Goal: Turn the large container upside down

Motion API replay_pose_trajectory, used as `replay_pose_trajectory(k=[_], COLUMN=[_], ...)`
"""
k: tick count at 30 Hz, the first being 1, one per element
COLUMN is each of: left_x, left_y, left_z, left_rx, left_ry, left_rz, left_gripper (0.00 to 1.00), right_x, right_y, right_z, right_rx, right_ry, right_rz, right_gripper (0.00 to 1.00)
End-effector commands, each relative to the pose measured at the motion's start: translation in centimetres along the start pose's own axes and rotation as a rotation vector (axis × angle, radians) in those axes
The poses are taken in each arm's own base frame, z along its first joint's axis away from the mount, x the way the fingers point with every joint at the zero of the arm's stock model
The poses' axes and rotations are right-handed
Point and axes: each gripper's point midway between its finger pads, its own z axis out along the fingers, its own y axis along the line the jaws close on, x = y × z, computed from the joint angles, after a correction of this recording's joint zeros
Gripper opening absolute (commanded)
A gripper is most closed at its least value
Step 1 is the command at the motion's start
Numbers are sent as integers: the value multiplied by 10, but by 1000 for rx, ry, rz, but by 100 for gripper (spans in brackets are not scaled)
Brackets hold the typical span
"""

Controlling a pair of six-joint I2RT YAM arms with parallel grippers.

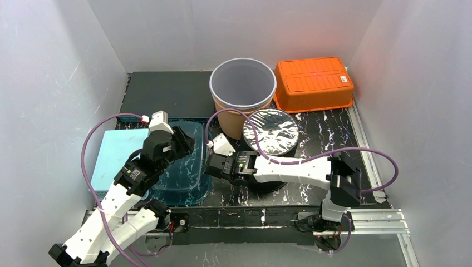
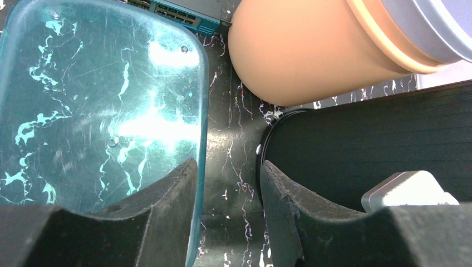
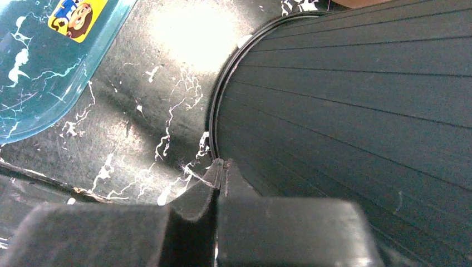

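Note:
The large container [image 1: 273, 132] is a black, ribbed round tub with a silvery round face turned up. Its ribbed wall [image 3: 345, 100] fills the right wrist view, and its rim lies low near the table. My right gripper [image 3: 222, 163] is shut, its tips well above that rim on the tub's left side [image 1: 210, 166]. The tub's wall [image 2: 362, 139] also shows at the right in the left wrist view. My left gripper [image 2: 228, 172] is open just left of the tub, its left finger over the edge of a teal clear container [image 2: 100, 100].
A tan bucket [image 1: 242, 83] with a white rim stands right behind the tub. An orange bin [image 1: 313, 83] lies upside down at the back right. The teal container [image 1: 183, 181] and a light blue lid [image 1: 114, 156] lie at the left. White walls enclose the table.

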Motion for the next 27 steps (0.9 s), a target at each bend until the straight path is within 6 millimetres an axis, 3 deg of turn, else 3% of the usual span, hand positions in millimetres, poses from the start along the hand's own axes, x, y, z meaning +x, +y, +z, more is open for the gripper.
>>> replay_pose_trajectory(k=[1, 8, 13, 16, 22, 27], left_x=[-2, -1, -2, -4, -6, -2], left_y=[8, 10, 13, 14, 17, 18], left_z=[-2, -3, -5, -6, -7, -7], left_rx=[-27, -30, -46, -55, -72, -78], left_ry=[-15, -14, -14, -24, -30, -17], left_rz=[-4, -3, 8, 2, -7, -19], left_gripper=[43, 45, 49, 53, 64, 72], right_x=[-9, -35, -69, -86, -116, -135], right_y=[2, 21, 39, 40, 11, -22], right_z=[-3, -28, -74, -106, -152, -171], right_rx=[-13, -192, -428, -541, -560, -467], right_ry=[-31, -113, -242, -325, -483, -591], right_rz=[9, 38, 52, 49, 85, 121], right_gripper=[1, 9, 20, 34, 56, 68])
